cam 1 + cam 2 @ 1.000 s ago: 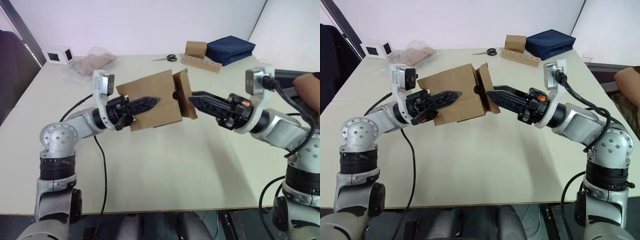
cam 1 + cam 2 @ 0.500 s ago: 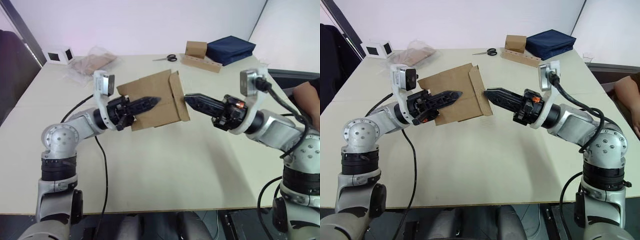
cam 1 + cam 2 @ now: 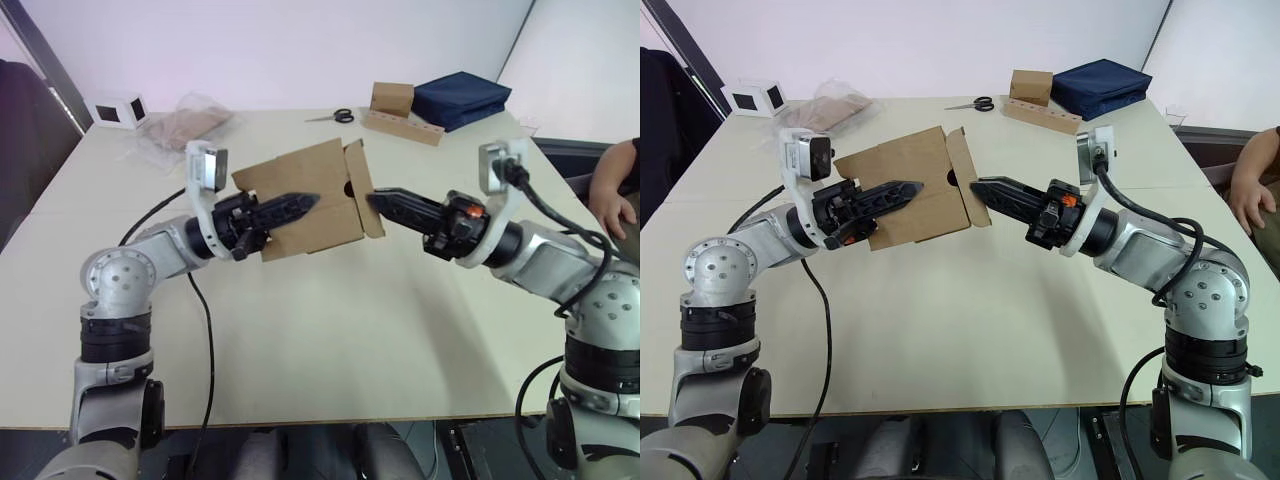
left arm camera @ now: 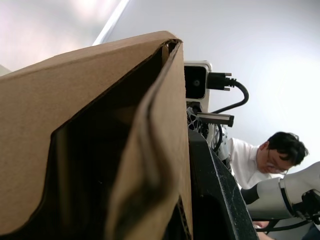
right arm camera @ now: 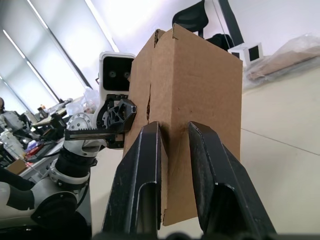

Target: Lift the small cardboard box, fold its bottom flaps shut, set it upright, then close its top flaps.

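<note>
- The small cardboard box (image 3: pixel 305 200), plain brown corrugated board with matte walls and raw fluted edges, is held in the air above the pale tabletop (image 3: pixel 330 330), tipped on its side and slightly tilted.
- Its bottom flaps (image 3: pixel 362 190), flat brown panels, stand on the end facing the right arm, folded nearly flush but with one edge lifting a little.
- The left gripper (image 3: pixel 300 203), two slim black toothed fingers, reaches in from the left, forearm nearly level, clamped on the box's near wall.
- The right gripper (image 3: pixel 375 200) stretches in from the right, its black fingers (image 5: pixel 142 170) a narrow gap apart, their tips against the flap end without pinching anything.
- Scissors (image 3: pixel 335 117) and a dark blue fabric bundle (image 3: pixel 460 97) lie at the table's far side.
</note>
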`<state>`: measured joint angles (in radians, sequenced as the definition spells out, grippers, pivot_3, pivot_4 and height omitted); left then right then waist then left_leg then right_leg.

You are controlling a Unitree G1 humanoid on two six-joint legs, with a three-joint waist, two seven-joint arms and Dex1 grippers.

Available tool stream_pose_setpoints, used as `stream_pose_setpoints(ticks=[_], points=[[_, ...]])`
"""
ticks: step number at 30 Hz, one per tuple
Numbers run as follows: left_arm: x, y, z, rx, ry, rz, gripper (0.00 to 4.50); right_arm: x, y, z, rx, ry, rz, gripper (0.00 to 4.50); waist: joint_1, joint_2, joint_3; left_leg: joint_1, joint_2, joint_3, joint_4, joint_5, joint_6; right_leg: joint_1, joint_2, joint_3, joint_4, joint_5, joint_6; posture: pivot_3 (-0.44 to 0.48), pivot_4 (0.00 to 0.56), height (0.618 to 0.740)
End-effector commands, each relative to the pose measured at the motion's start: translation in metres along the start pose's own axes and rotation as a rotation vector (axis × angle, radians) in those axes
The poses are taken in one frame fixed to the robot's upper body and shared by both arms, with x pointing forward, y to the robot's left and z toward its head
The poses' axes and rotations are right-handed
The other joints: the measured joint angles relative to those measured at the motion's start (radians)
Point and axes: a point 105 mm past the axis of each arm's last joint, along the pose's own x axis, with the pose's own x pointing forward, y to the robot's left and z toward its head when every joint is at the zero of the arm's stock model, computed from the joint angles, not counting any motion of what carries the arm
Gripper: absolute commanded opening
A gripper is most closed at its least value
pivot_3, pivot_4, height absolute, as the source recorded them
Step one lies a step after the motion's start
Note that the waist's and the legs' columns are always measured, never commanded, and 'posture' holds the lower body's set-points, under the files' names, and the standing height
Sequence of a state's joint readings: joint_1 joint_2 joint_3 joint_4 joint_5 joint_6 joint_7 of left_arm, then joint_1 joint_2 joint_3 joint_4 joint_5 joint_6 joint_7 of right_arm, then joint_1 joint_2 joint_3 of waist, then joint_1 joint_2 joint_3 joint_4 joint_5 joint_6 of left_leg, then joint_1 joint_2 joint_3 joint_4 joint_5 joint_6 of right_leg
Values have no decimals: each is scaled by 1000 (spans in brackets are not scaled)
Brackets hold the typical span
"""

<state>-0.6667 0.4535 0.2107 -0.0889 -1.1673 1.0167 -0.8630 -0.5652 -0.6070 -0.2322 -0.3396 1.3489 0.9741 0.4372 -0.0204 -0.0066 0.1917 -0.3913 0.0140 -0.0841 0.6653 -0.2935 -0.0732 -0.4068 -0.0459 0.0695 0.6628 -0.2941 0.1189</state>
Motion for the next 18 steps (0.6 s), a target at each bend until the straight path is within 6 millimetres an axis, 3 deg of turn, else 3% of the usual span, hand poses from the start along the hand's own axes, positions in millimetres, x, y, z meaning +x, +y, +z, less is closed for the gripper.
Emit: stream_pose_setpoints(ticks=[1,18], points=[[1,-10,7,37,-10,-33,0,1,2,12,-48,-31,3,838,0,0,0,0,0,0,0,0,0,0,0,0,0,0,0,0,150,740],[5,-8,6,42,-20,-26,0,10,11,14,-70,-41,35,838,0,0,0,0,0,0,0,0,0,0,0,0,0,0,0,0,150,740]])
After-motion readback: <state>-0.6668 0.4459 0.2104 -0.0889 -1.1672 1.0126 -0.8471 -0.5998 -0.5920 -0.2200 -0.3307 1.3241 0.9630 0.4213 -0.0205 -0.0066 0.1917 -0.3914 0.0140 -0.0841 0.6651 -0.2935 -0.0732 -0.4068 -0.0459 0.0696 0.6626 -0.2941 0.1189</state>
